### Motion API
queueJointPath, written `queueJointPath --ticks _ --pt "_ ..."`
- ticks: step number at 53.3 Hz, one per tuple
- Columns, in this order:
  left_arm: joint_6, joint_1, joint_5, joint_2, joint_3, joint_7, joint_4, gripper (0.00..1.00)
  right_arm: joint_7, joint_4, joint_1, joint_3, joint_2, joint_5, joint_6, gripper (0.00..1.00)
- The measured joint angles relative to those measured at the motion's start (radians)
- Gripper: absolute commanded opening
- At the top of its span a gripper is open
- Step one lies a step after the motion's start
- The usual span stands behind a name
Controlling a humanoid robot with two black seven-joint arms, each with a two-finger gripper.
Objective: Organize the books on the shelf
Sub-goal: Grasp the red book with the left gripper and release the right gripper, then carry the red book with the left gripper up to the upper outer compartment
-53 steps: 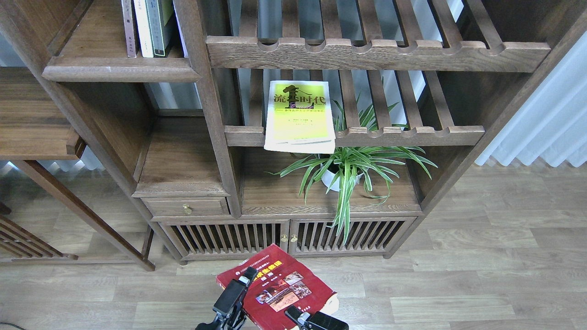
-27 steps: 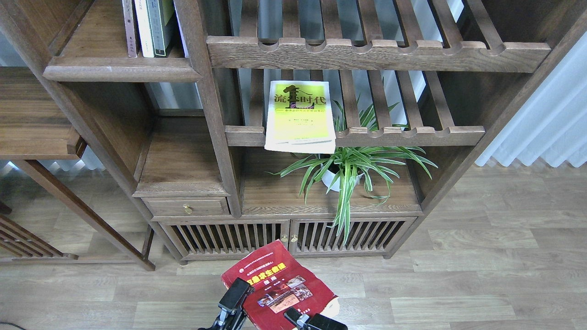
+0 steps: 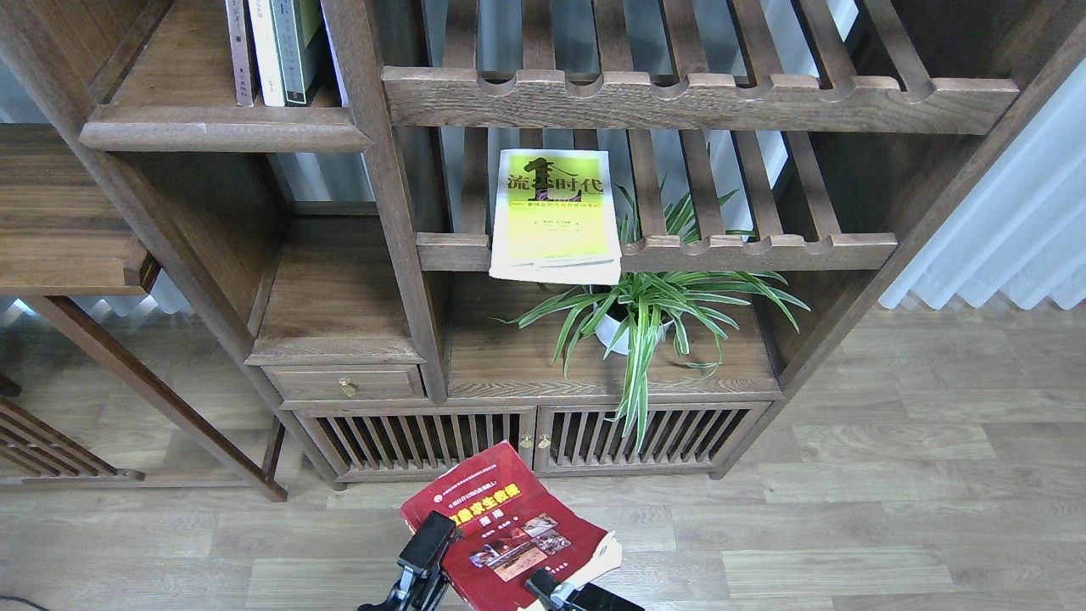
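Red book (image 3: 507,531) with yellow title and photos sits low centre, cover up, over the wood floor (image 3: 848,526) in front of the cabinet doors (image 3: 526,441). Left claw (image 3: 427,547) clamped on its left edge; right claw (image 3: 551,588) at its lower right corner, mostly cut off, cannot tell if apart or together. Yellow-green book (image 3: 556,216) lies flat on the middle slatted rack (image 3: 764,250), overhanging the front rail, above a potted plant (image 3: 645,314). Solid shelf (image 3: 221,127) upper left carries upright books (image 3: 271,51).
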Motion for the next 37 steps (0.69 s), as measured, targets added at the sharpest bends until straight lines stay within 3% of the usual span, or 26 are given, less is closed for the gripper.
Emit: queueJointPath --ticks 7,17,37 --pt "-0.001 0.0 0.002 0.014 -0.031 0.005 -0.01 0.04 0.005 -0.039 0.008 0.008 -0.009 -0.027 -0.001 0.98" --pt "-0.001 -0.005 0.013 0.129 -0.109 0.039 -0.015 0.04 0.009 -0.093 0.05 0.049 -0.015 -0.029 -0.002 0.98" --pt "-0.001 -0.026 0.193 0.293 -0.277 0.042 -0.008 0.05 0.009 -0.141 0.16 0.071 -0.015 -0.028 -0.001 0.98"
